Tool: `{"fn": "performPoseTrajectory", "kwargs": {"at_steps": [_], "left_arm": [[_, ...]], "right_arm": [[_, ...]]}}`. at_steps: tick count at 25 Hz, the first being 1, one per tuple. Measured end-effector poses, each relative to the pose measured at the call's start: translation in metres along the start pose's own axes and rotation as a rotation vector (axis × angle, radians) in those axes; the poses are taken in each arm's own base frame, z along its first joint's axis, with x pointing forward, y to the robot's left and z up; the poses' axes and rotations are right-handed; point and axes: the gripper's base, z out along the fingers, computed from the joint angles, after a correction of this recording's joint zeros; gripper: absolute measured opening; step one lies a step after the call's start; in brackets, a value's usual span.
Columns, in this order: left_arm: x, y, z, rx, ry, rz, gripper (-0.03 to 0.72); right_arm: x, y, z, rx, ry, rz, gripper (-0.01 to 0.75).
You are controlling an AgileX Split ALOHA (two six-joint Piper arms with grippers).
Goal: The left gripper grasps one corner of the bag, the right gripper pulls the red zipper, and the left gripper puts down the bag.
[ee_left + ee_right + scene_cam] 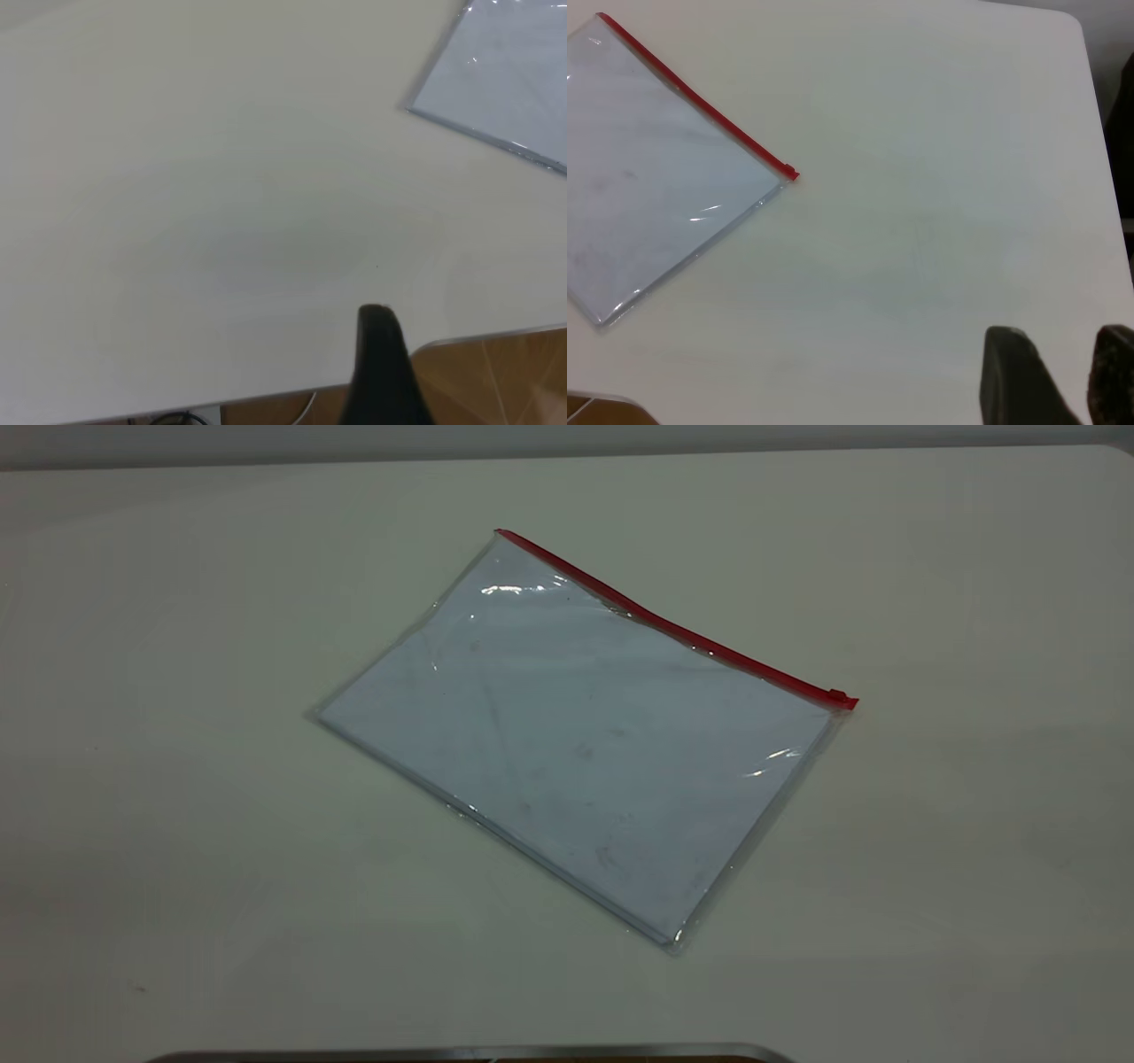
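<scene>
The bag lies flat on the white table, a clear pouch with a white sheet inside. Its red zipper runs along the far long edge, and the small slider tab sits at the right end. The corner at the strip's other end rests on the table. Neither gripper appears in the exterior view. The left wrist view shows a black part of my left gripper near the table's edge, far from the bag. My right gripper is partly closed and empty, well away from the bag and zipper.
A metallic edge shows at the bottom of the exterior view. Wooden floor lies beyond the table's rim in the left wrist view. The table's rounded corner and a dark object beyond it appear in the right wrist view.
</scene>
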Motion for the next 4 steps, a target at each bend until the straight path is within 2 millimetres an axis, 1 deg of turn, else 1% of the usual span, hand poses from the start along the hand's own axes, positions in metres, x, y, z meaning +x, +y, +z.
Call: {"fn": "performPoseTrajectory", "kwargs": {"at_steps": [4], "left_arm": [[0.0000,0.0000,0.0000,0.000,0.000,0.001,0.589]], "right_arm": [[-0.0001,0.0000,0.0000,0.000,-0.001,0.000,0.239]]}}
